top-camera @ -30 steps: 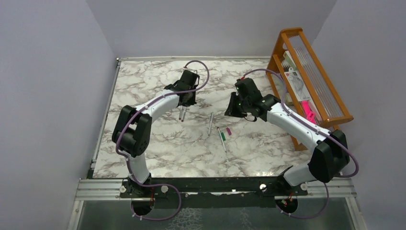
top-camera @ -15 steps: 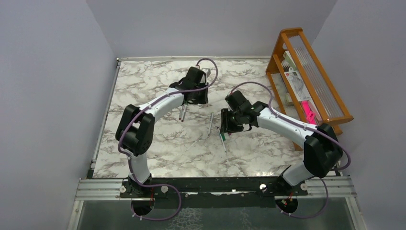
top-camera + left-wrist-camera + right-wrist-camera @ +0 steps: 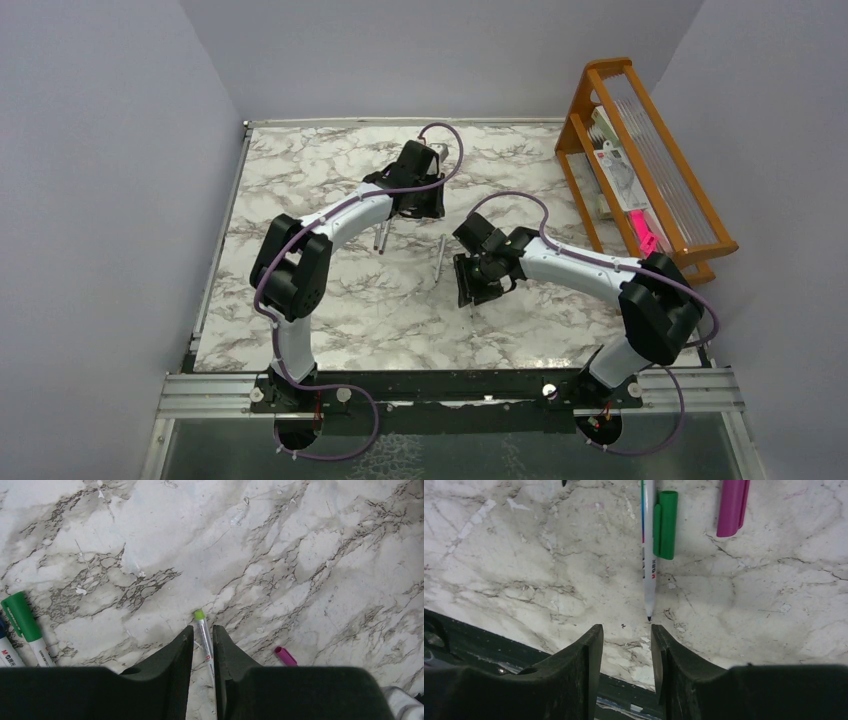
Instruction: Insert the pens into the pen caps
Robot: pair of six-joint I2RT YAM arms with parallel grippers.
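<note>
Pickup step: right gripper (image 3: 625,628), parted and empty, hovers near the thin white stick pen (image 3: 648,565) just beside the short green plastic cap (image 3: 666,525) — next, pinch it; left gripper (image 3: 202,628) narrow, hold unclear.

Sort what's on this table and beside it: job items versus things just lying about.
Job: bare-tipped pen, green cap, magenta cap, lime-ended pen, green-capped pen.
Lying about: wooden rack, pink item inside it.

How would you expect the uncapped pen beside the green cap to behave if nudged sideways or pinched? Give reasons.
The pen looks thin, round and straight, so it would probably roll on the smooth marble tabletop. It seems rigid plastic, likely light and stiff; its glossy barrel might slip.
</note>
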